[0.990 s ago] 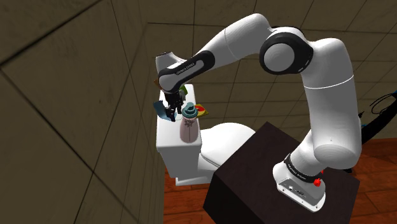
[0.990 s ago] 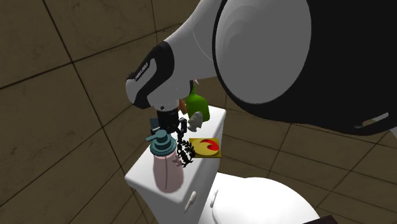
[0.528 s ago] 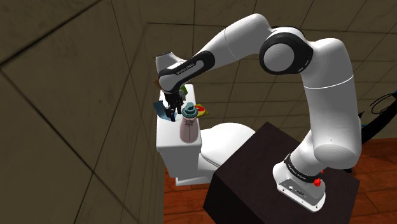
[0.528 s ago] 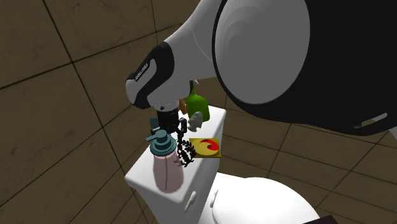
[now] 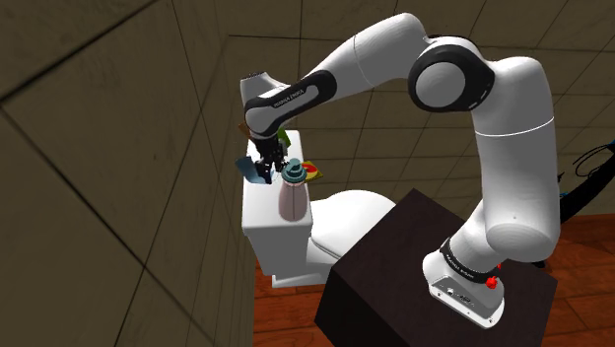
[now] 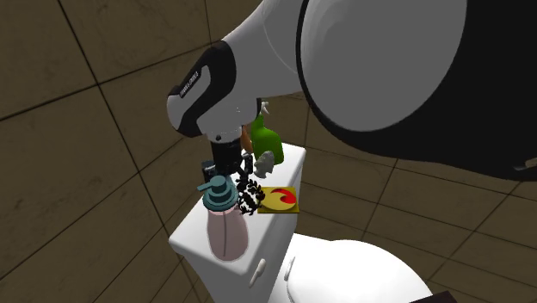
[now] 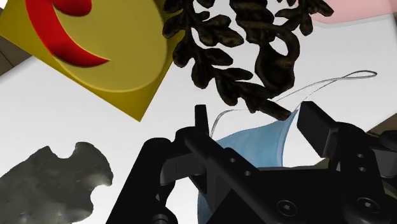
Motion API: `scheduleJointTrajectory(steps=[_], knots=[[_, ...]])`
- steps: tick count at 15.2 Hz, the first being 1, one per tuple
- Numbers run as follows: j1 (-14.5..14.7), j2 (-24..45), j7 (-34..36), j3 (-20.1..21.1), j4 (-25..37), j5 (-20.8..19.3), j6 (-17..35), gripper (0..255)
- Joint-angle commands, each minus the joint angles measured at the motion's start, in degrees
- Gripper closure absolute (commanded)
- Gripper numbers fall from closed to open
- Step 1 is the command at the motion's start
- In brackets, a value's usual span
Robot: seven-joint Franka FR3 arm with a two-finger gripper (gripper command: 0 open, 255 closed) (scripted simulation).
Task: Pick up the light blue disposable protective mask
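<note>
The light blue mask [image 7: 251, 151] sits between my two black fingers, its thin ear loop trailing off past one fingertip. My gripper [image 7: 256, 119] is shut on it, just above the white toilet tank lid [image 6: 191, 234]. From the shoulder camera, the mask [image 5: 247, 166] shows as a blue flap sticking out on the wall side of the gripper [image 5: 265, 172]. Seen from the second exterior camera, the gripper [image 6: 242, 175] hangs right behind the soap dispenser's pump.
On the tank lid stand a pink soap dispenser with a teal pump [image 6: 225, 225], a black leafy object [image 7: 242, 57], a yellow card with a red mark [image 6: 278, 199], a grey lump [image 7: 57, 184] and a green bottle [image 6: 265, 142]. The tiled wall is close behind.
The forearm and hand have risen a little above the tank lid, and the mask has gone up with the gripper. The black leafy object has shifted; the other things on the lid have stayed in place.
</note>
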Motion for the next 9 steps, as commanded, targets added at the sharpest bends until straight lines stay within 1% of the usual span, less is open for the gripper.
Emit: scheduleJointTrajectory(steps=[1, 9], knots=[[-0.06, -1.09, -0.05, 0.13, 0.12, 0.14, -0.93, 255], [-0.23, -4.33, -0.03, 0.37, 1.46, 0.56, -5.48, 255]])
